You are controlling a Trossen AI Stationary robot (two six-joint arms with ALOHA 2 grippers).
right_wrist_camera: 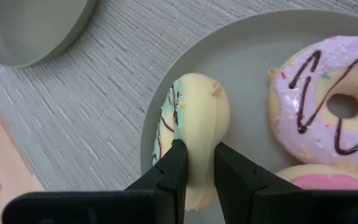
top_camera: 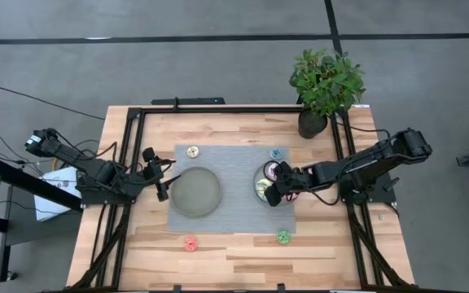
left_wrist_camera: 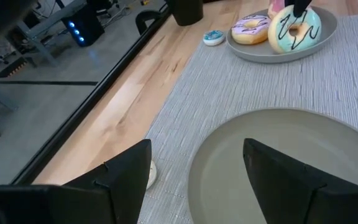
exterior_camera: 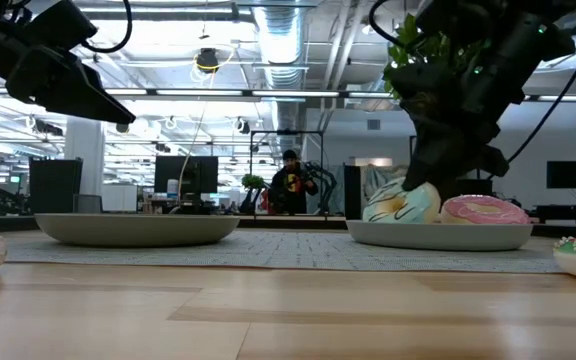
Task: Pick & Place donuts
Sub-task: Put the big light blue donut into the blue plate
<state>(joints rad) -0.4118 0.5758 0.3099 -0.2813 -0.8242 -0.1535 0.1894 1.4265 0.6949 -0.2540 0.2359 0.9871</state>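
My right gripper is shut on the mint-green donut, which stands on edge in the right grey plate. A white-lilac donut and a pink donut lie flat in the same plate. My left gripper hovers open above the far-left rim of the empty left plate. Small donuts lie around the mat: tan, blue, red and green. My right gripper pinches the mint-green donut's upper rim between its two fingers, one on the iced face and one on the pale underside. The fingers slant down from the table's right side. The donut stands upright, its lower edge down in the plate.
A grey woven mat lies under both plates. A potted plant stands at the far right corner. A black frame runs along the table's edges. Bare wood shows at the near side.
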